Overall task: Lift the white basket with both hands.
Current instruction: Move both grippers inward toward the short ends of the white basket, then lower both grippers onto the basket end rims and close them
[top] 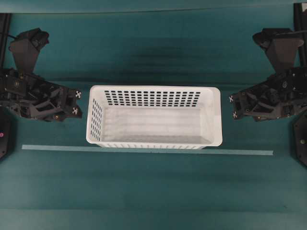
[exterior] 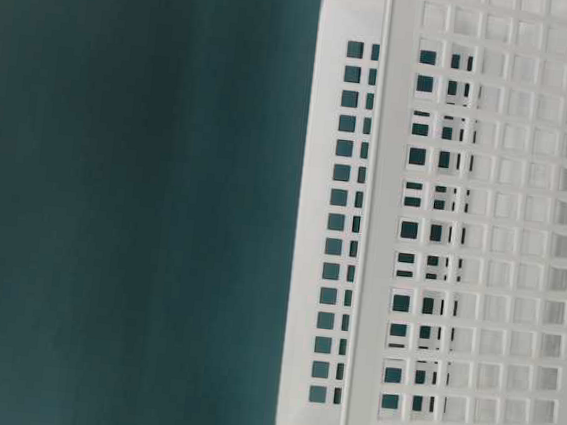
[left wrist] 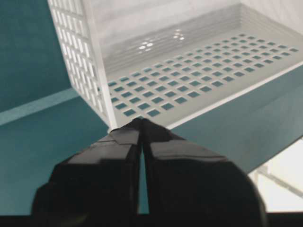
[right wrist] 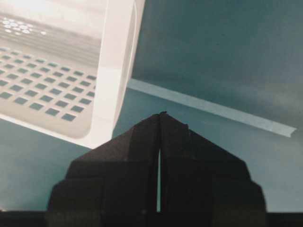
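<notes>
Near the desk's left edge, the left gripper [top: 76,102] sits just short of the basket's [top: 153,116] left end wall, jaws together at the tips. The basket rests mid-desk, just behind a pale tape strip [top: 144,150], with nothing in it. By the right edge, the right gripper [top: 233,106] waits beside the opposite wall, jaws also together. A good lift likely needs both to part their jaws, take opposite rims at matching spots, then rise evenly so the basket stays level.

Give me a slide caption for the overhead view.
Empty white basket centered on green table, left hand and right hand flanking it.
</notes>
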`<act>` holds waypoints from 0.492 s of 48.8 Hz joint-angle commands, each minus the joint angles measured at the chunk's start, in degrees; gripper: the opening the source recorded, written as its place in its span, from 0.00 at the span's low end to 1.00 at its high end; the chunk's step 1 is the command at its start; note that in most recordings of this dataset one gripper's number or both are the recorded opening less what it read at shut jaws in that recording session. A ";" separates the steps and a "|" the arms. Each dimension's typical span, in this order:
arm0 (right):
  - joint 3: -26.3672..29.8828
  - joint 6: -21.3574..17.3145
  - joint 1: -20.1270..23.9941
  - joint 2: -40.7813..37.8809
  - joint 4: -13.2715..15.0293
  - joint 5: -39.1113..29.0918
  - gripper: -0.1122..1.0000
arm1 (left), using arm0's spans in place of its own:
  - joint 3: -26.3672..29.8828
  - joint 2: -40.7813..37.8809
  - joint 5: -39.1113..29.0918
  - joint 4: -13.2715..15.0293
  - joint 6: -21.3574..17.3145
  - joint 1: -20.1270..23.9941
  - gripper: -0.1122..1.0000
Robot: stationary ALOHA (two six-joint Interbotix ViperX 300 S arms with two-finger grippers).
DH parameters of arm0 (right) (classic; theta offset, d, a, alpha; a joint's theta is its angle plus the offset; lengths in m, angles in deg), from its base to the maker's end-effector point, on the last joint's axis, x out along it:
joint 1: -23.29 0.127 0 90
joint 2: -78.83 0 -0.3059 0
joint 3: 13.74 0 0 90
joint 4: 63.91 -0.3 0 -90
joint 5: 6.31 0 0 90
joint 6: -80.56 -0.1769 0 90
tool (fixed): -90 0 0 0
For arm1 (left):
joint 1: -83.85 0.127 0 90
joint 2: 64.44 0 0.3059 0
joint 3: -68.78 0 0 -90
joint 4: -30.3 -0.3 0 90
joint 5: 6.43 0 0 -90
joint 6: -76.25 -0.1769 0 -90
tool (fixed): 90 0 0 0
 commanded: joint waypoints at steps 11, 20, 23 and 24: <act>-0.79 -0.88 -0.62 -1.76 -0.44 6.59 0.24 | 0.53 -0.79 0.00 -0.18 0.35 0.09 0.57; -0.70 -1.58 -0.70 -2.99 -2.55 9.32 0.49 | 0.70 -0.88 0.18 -0.18 0.44 0.18 0.92; -0.53 -1.58 -0.79 -3.34 -2.55 10.28 0.62 | 0.62 -0.97 0.35 -0.18 0.44 0.18 0.92; -0.53 -1.67 -0.70 -3.43 -2.55 10.55 0.66 | 0.62 -0.97 0.26 -0.18 0.44 0.18 0.91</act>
